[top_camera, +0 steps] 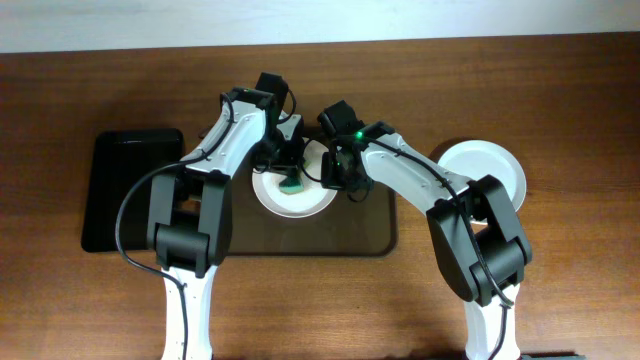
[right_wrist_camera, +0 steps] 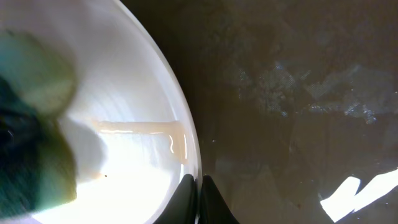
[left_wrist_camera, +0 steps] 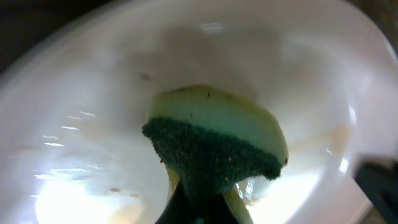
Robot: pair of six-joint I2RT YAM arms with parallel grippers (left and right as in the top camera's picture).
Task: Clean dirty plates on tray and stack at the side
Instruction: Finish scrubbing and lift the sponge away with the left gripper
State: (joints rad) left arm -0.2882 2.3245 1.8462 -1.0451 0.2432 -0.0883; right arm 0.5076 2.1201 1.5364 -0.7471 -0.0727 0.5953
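Note:
A white plate (top_camera: 300,200) lies on the dark brown tray (top_camera: 360,235) near its far edge. My left gripper (top_camera: 291,178) is shut on a green and yellow sponge (left_wrist_camera: 214,146) that presses on the plate's inside (left_wrist_camera: 81,143). Small brown specks show on the plate in the left wrist view. My right gripper (top_camera: 335,178) is shut on the plate's right rim (right_wrist_camera: 194,168); the sponge (right_wrist_camera: 31,124) shows at the left of the right wrist view. Another white plate (top_camera: 487,168) lies on the table right of the tray.
A smaller black tray (top_camera: 130,190) lies at the left on the wooden table (top_camera: 560,290). A pale wall strip runs along the far edge. The brown tray's bare surface (right_wrist_camera: 298,106) lies right of the held plate.

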